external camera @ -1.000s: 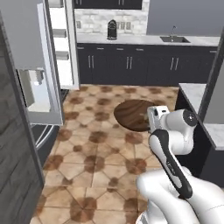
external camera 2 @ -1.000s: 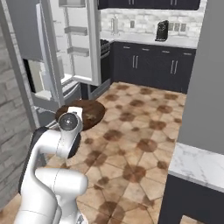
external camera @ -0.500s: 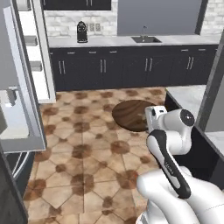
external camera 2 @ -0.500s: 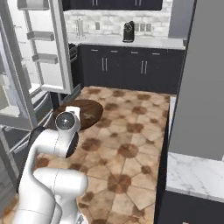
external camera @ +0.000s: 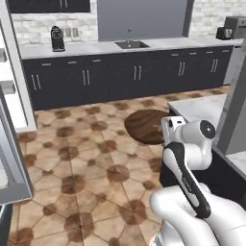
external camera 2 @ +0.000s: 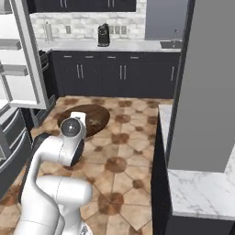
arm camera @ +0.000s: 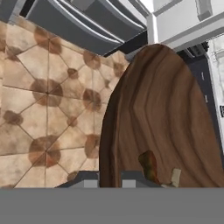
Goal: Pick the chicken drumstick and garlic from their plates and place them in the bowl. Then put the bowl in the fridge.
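Fingers pinched tight on rim of wide dark-brown wood-grain bowl [arm camera: 166,113], carried above tiled floor; reddish-brown drumstick [arm camera: 148,165] + pale garlic bulb [arm camera: 176,177] inside. Keep level, approach grey-doored fridge [external camera 2: 18,64] slow.

One wooden bowl [arm camera: 162,118] is counted, held above the tiled floor. Inside it, one chicken drumstick [arm camera: 148,165] and one garlic [arm camera: 176,176] are counted. One coffee machine [external camera: 57,39] and one sink [external camera: 131,44] are seen on the far counter. One toaster [external camera: 231,27] is counted at the right. Two open fridge doors are seen.
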